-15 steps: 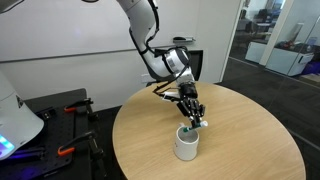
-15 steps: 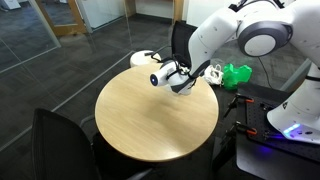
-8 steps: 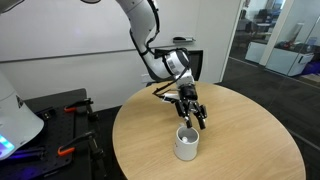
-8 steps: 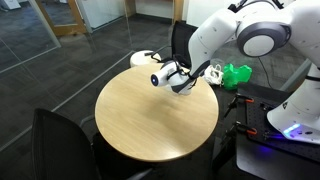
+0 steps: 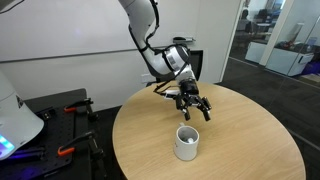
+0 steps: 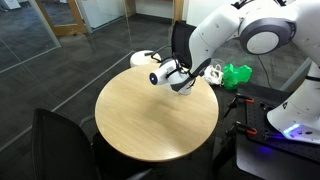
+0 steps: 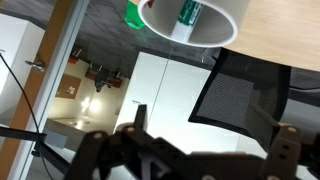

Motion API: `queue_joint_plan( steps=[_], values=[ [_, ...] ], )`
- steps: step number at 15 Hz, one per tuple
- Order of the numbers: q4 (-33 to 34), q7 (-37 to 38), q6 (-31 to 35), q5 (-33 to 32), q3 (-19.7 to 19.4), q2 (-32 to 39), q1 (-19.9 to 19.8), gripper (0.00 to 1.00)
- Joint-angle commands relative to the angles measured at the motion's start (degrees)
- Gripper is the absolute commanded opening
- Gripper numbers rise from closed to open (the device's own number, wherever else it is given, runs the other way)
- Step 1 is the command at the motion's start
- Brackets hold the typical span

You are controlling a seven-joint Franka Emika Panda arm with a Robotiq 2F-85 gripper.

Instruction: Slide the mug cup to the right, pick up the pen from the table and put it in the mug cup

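The white mug cup [image 5: 187, 142] stands upright on the round wood-grain table [image 5: 250, 140] near its front edge. My gripper [image 5: 196, 110] hangs open just above and behind it, with nothing between the fingers. The wrist view is upside down: the mug cup [image 7: 195, 22] is at the top and the green pen [image 7: 188, 10] stands inside it. My gripper [image 7: 213, 135] shows dark fingers [image 7: 140, 112] spread wide and empty. In an exterior view the gripper [image 6: 186, 78] is over the table [image 6: 150, 115] at its far edge, and the mug cup is hidden behind it.
A black mesh chair [image 7: 235, 95] stands past the table edge, and another dark chair [image 6: 60, 140] is at the near side. A green object [image 6: 237, 73] and a white robot base [image 6: 300, 115] sit beside the table. A black cart with tools [image 5: 60, 125] stands nearby.
The jaws went from shut on the pen to wide open. The pen dropped into the mug cup, and the gripper rose slightly above the rim.
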Motion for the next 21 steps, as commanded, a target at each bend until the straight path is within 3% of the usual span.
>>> queue_joint_plan(
  steps=[1, 14, 15, 21],
  values=[
    [-5.5, 4.9, 0.6, -3.1, 0.6, -5.8, 0.7, 1.00],
    [-18.5, 16.6, -0.7, -14.5, 4.9, -21.1, 0.0, 1.00],
    [-13.9, 14.5, -1.5, -13.5, 5.8, -17.0, -1.1, 1.00],
    [-14.2, 14.6, -1.3, -13.6, 6.8, -17.0, -2.0, 1.00]
  ],
)
